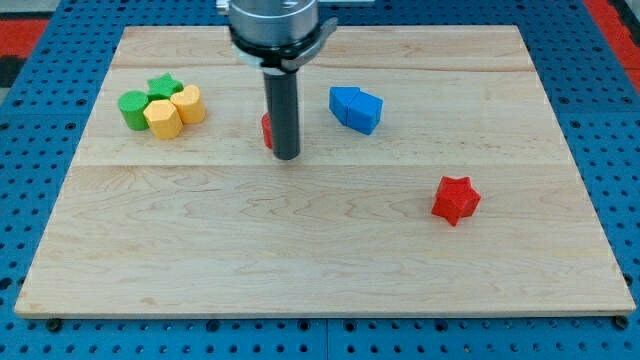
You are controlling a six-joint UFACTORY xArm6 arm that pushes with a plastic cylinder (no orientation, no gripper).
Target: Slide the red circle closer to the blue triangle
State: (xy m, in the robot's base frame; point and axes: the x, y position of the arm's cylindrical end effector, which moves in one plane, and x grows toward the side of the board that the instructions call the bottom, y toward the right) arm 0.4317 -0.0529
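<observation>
Presently, my tip (pixel 286 156) stands on the wooden board (pixel 320 270) a little above its middle and slightly toward the view's left. No jaws exist on this arm: it ends in a straight dark rod, so nothing opens, closes or clamps, and nothing is held.

Red circle (pixel 267 130): mostly hidden behind the rod. Only a narrow red sliver shows at the rod's left edge, just above the tip. The rod appears to be against it, though actual contact cannot be confirmed from this angle, and its round shape cannot be made out either.

Blue triangle (pixel 345 103): lies to the view's right of the tip and somewhat higher, near but clearly apart from the rod. A second blue block (pixel 366 112), of uncertain shape, touches its right side.

Red star (pixel 456 199): sits well apart from the tip, toward the view's lower right, alone on the board.

Cluster at the view's upper left, well apart from the tip: a green star (pixel 163 86) at the top, a green round block (pixel 132 108) on the left, and two yellow blocks, a hexagonal one (pixel 162 118) lower and a heart to the right. These four are packed together and touching.

Rod housing (pixel 275 28): a grey metal collar at the view's top edge, directly above the tip.
</observation>
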